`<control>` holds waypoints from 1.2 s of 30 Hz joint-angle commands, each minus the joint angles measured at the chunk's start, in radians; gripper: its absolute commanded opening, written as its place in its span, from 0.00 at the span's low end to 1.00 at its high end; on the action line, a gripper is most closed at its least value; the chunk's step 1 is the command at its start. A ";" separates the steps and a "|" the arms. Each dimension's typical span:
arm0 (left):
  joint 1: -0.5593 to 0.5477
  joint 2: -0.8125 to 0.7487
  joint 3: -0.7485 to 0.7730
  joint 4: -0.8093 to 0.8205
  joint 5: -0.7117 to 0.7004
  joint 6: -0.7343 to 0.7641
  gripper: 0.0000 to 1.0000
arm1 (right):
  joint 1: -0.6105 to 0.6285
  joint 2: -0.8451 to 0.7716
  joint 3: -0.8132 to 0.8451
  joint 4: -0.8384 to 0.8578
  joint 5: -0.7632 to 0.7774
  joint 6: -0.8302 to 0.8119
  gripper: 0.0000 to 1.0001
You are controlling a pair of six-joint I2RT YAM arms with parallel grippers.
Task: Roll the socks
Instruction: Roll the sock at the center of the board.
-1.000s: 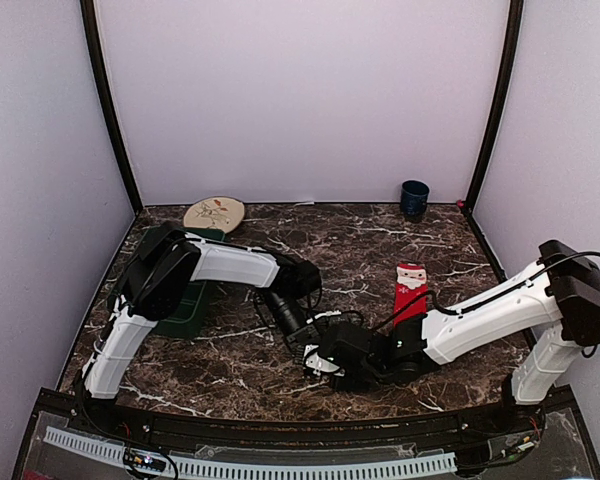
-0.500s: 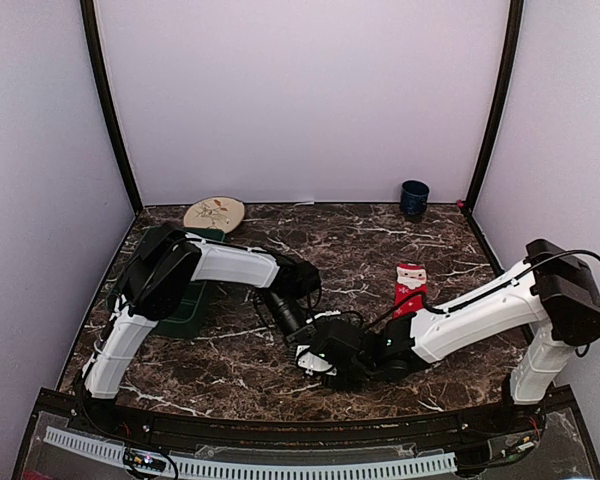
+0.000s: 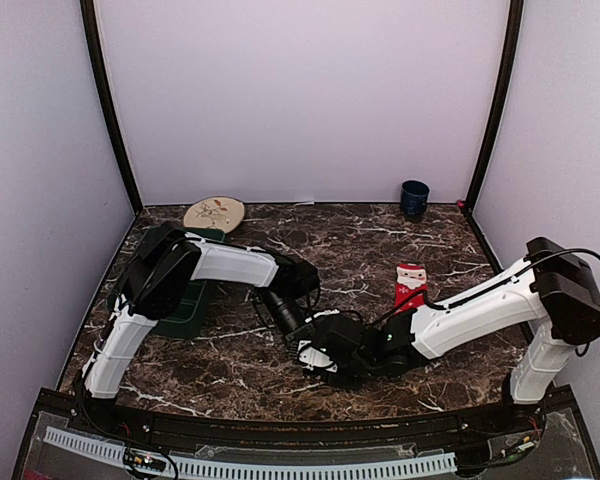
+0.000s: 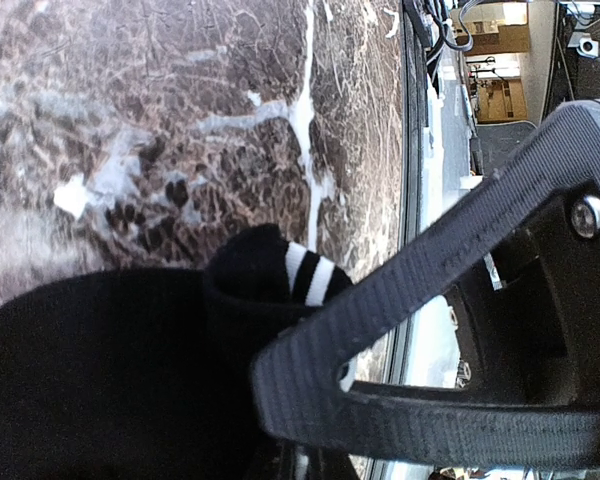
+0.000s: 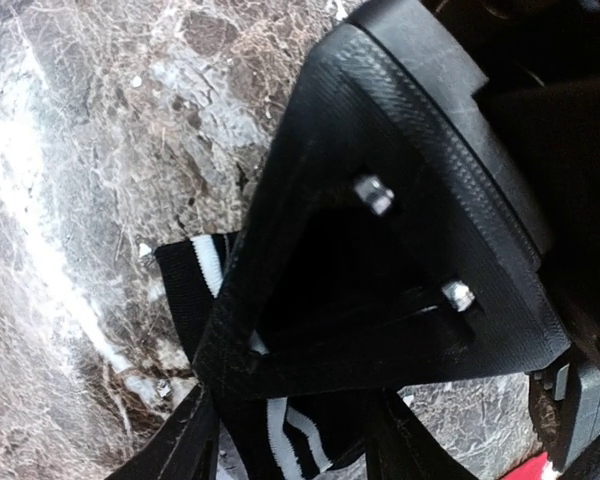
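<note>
The black sock (image 4: 110,370) lies bunched on the marble table, its white-striped cuff (image 4: 310,275) sticking up. My left gripper (image 4: 300,462) is shut on the black sock and is plain to see at the right of the left wrist view, with the fabric at the lower left. My right gripper (image 5: 292,420) is open, its fingers (image 5: 185,445) astride the striped cuff (image 5: 285,440) without pinching it. From above, both grippers meet at the table's front middle, left (image 3: 302,338) and right (image 3: 326,358), hiding the black sock. The red sock (image 3: 410,283) lies flat to the right, behind the right arm.
A dark green tray (image 3: 190,305) sits at the left under the left arm. A round patterned plate (image 3: 214,213) lies at the back left and a dark blue cup (image 3: 414,198) at the back right. The table's front rail (image 4: 415,200) runs close by the grippers.
My right gripper has slid left up against the left gripper, and its jaws have narrowed around the sock's cuff. The left gripper has stayed put, still shut.
</note>
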 commanded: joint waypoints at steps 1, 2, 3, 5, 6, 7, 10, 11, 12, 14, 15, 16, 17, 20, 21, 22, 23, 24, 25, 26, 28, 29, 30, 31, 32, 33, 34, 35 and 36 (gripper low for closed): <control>0.012 0.040 -0.030 -0.022 -0.150 0.018 0.07 | -0.018 0.006 -0.032 -0.075 -0.021 0.031 0.46; 0.012 0.038 -0.030 -0.022 -0.151 0.019 0.07 | -0.020 0.007 -0.031 -0.081 -0.024 0.034 0.44; 0.012 0.038 -0.029 -0.022 -0.150 0.018 0.07 | -0.021 0.006 -0.029 -0.084 -0.027 0.038 0.43; 0.012 0.037 -0.026 -0.022 -0.155 0.016 0.07 | -0.025 0.008 -0.032 -0.088 -0.032 0.043 0.39; 0.012 0.037 -0.026 -0.023 -0.155 0.016 0.08 | -0.027 0.012 -0.033 -0.090 -0.038 0.046 0.36; 0.012 0.037 -0.024 -0.023 -0.157 0.015 0.08 | -0.032 0.015 -0.031 -0.092 -0.046 0.049 0.32; 0.012 0.035 -0.024 -0.023 -0.165 0.010 0.10 | -0.038 0.024 -0.030 -0.098 -0.065 0.059 0.24; 0.012 0.034 -0.024 -0.023 -0.169 0.006 0.12 | -0.039 0.026 -0.027 -0.100 -0.071 0.062 0.22; 0.012 0.034 -0.025 -0.023 -0.176 0.000 0.14 | -0.041 0.029 -0.023 -0.101 -0.077 0.064 0.19; 0.013 0.034 -0.021 -0.022 -0.181 -0.012 0.19 | -0.049 0.033 -0.015 -0.104 -0.093 0.069 0.12; 0.013 0.032 -0.018 -0.023 -0.183 -0.018 0.21 | -0.052 0.033 -0.010 -0.106 -0.100 0.071 0.11; 0.014 0.031 -0.015 -0.027 -0.187 -0.021 0.23 | -0.057 0.034 -0.008 -0.108 -0.106 0.073 0.10; 0.017 0.029 -0.015 -0.027 -0.188 -0.024 0.24 | -0.061 0.032 -0.003 -0.108 -0.112 0.075 0.09; 0.022 0.024 -0.020 -0.025 -0.193 -0.036 0.26 | -0.072 0.032 0.005 -0.111 -0.128 0.078 0.07; 0.024 0.022 -0.023 -0.023 -0.196 -0.039 0.27 | -0.075 0.035 0.010 -0.113 -0.132 0.078 0.07; 0.025 0.018 -0.025 -0.020 -0.198 -0.044 0.27 | -0.078 0.038 0.014 -0.114 -0.135 0.076 0.07; 0.028 0.014 -0.030 -0.014 -0.203 -0.051 0.27 | -0.080 0.040 0.018 -0.116 -0.140 0.076 0.06; 0.031 0.009 -0.034 -0.006 -0.210 -0.059 0.28 | -0.082 0.045 0.023 -0.117 -0.145 0.075 0.06; 0.033 0.001 -0.038 0.002 -0.219 -0.071 0.28 | -0.084 0.049 0.026 -0.120 -0.149 0.074 0.06; 0.038 -0.006 -0.047 0.012 -0.227 -0.082 0.29 | -0.084 0.052 0.030 -0.121 -0.153 0.074 0.06; 0.052 -0.023 -0.067 0.036 -0.241 -0.105 0.30 | -0.084 0.060 0.037 -0.126 -0.159 0.075 0.06; 0.059 -0.034 -0.077 0.050 -0.254 -0.117 0.31 | -0.086 0.062 0.040 -0.128 -0.161 0.076 0.06; 0.066 -0.043 -0.090 0.061 -0.259 -0.124 0.32 | -0.086 0.064 0.044 -0.131 -0.166 0.079 0.06; 0.073 -0.052 -0.101 0.070 -0.261 -0.131 0.32 | -0.085 0.066 0.046 -0.132 -0.173 0.083 0.06; 0.078 -0.061 -0.112 0.079 -0.261 -0.139 0.32 | -0.085 0.068 0.048 -0.135 -0.180 0.087 0.06; 0.085 -0.069 -0.125 0.088 -0.297 -0.146 0.33 | -0.085 0.072 0.054 -0.138 -0.186 0.090 0.06; 0.090 -0.077 -0.134 0.095 -0.314 -0.151 0.34 | -0.085 0.074 0.058 -0.140 -0.191 0.092 0.06; 0.095 -0.084 -0.144 0.105 -0.328 -0.160 0.34 | -0.085 0.077 0.062 -0.143 -0.198 0.096 0.06; 0.098 -0.092 -0.155 0.118 -0.346 -0.170 0.34 | -0.086 0.079 0.067 -0.145 -0.201 0.098 0.05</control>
